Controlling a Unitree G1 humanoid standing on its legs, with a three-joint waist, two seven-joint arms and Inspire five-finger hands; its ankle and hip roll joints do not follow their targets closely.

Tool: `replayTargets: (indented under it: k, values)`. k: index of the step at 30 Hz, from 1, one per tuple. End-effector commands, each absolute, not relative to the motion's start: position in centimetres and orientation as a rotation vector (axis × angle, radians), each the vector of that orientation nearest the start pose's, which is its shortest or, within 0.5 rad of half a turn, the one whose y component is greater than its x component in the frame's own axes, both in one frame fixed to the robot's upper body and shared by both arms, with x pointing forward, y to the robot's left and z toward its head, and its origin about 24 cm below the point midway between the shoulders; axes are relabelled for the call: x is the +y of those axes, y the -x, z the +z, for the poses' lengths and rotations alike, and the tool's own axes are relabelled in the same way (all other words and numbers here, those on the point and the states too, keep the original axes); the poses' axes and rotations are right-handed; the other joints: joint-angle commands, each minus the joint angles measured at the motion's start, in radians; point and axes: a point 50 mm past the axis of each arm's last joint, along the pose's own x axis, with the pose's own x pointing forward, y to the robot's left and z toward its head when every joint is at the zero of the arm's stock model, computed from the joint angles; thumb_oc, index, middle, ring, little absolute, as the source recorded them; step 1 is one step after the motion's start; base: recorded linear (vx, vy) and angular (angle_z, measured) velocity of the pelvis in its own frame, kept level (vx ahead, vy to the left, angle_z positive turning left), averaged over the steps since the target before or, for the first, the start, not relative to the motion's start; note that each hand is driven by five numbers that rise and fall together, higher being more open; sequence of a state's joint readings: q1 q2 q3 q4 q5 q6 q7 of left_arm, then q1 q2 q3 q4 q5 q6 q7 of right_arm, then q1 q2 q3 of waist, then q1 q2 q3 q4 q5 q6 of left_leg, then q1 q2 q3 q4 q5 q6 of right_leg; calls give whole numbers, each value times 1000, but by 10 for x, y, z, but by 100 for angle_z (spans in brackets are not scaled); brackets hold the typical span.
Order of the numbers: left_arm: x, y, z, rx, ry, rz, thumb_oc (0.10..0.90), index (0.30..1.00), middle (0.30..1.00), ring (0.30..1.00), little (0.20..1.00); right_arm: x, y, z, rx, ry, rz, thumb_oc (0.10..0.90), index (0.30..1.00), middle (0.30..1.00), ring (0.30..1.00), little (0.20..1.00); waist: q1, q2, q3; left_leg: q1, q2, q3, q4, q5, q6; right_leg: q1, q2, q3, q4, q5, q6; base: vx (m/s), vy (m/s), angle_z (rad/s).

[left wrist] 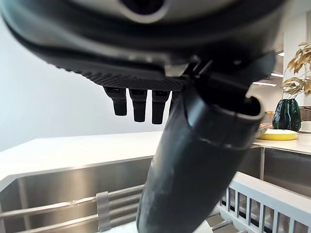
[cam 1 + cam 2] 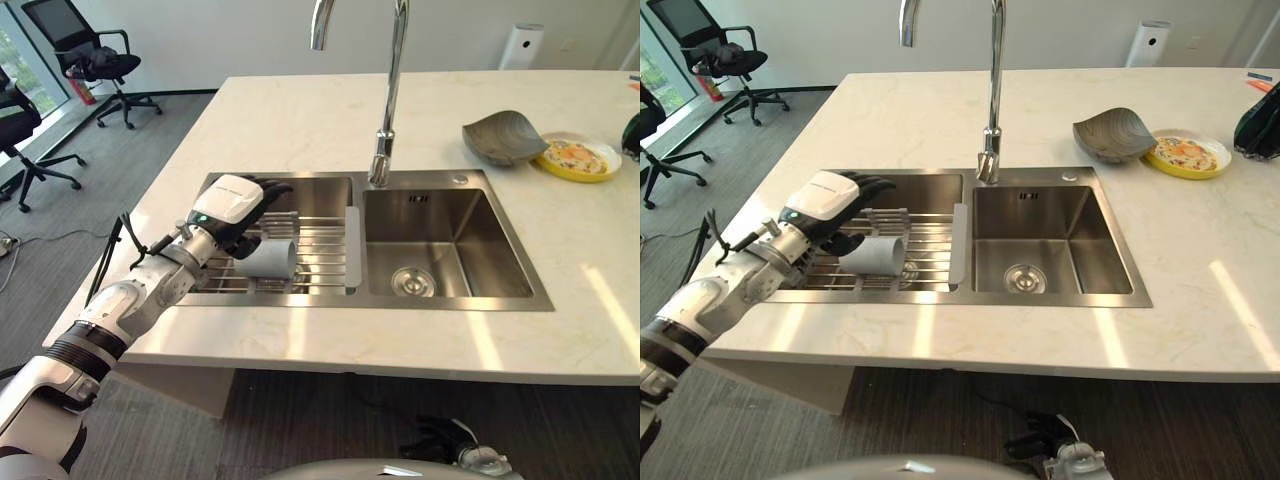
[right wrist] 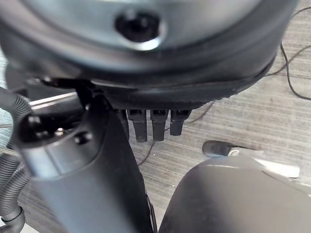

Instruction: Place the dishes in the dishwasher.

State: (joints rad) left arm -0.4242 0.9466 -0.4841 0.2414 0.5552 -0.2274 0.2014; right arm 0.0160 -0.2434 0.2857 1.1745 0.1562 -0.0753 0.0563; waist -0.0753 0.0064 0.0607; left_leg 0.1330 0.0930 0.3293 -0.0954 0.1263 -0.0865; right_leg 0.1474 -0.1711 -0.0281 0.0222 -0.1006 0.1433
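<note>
A grey cup (image 2: 270, 259) lies on its side on the wire rack (image 2: 322, 243) across the sink's left basin. My left hand (image 2: 233, 203) hovers just above and behind the cup, open, with its thumb (image 1: 194, 160) low beside the cup; I cannot tell if it touches. Its fingers (image 1: 139, 104) hang straight over the rack. A grey bowl (image 2: 503, 137) and a yellow plate (image 2: 578, 157) with food traces sit on the counter at the far right. My right hand (image 3: 82, 170) hangs low by the floor with its fingers (image 3: 153, 126) straight and nothing in it.
A tall faucet (image 2: 386, 110) rises behind the sink's middle. The right basin (image 2: 445, 255) holds nothing but its drain. A dark green vase (image 2: 631, 135) stands at the counter's right edge. Office chairs (image 2: 95, 55) stand on the floor at the far left.
</note>
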Motion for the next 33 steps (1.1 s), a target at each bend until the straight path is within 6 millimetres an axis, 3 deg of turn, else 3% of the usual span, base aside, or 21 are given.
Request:
replayTargets:
  k: [1, 5, 12, 17, 20, 28, 33]
  values:
    - [251, -312, 189, -501, -1414, -25, 800, 900, 900, 900, 900, -229, -91, -159, 1162, 254, 68, 800, 900, 900, 900, 900, -18, -3, -29, 3, -3, 10, 8, -109, -24, -45, -10, -10, -61, 121, 48, 32, -2, -5]
    - [260, -306, 181, -440, -1345, -27, 800, 900, 900, 900, 900, -231, -82, -161, 1195, 254, 64, 800, 900, 900, 900, 900, -23, -2, -29, 21, 7, 19, 8, -111, -27, -35, -2, -6, -77, 121, 46, 28, -17, -13]
    - [263, -303, 173, -380, -1326, -55, 800, 900, 900, 900, 900, -232, -82, -161, 1198, 262, 64, 800, 900, 900, 900, 900, -31, -1, -24, 36, 18, 31, 8, -110, -32, -32, 14, 9, -87, 120, 40, 7, -30, -10]
    - [267, -310, 151, -228, -1301, -117, 800, 900, 900, 900, 900, -233, -83, -161, 1210, 265, 60, 800, 900, 900, 900, 900, -45, 7, -20, 48, 32, 39, 8, -102, -39, -24, 30, 15, -94, 112, 31, 1, -46, -20]
    - [267, -313, 149, -213, -1291, -114, 800, 900, 900, 900, 900, -233, -82, -162, 1213, 263, 60, 800, 900, 900, 900, 900, -47, 9, -17, 48, 34, 40, 8, -100, -40, -23, 32, 14, -94, 110, 29, -5, -23, -6]
    - [260, -340, 149, -160, -1363, -102, 800, 900, 900, 900, 900, -238, -79, -161, 1233, 275, 60, 800, 900, 900, 900, 900, -69, 22, -15, 47, 41, 45, 8, -93, -45, -20, 40, 9, -95, 106, 25, -6, -24, 1]
    - [266, -355, 138, -34, -1416, -96, 800, 900, 900, 900, 900, -236, -80, -162, 1240, 284, 79, 800, 900, 900, 900, 900, -81, 30, -15, 50, 43, 51, 8, -93, -46, -19, 43, 11, -93, 105, 25, 0, 0, 0]
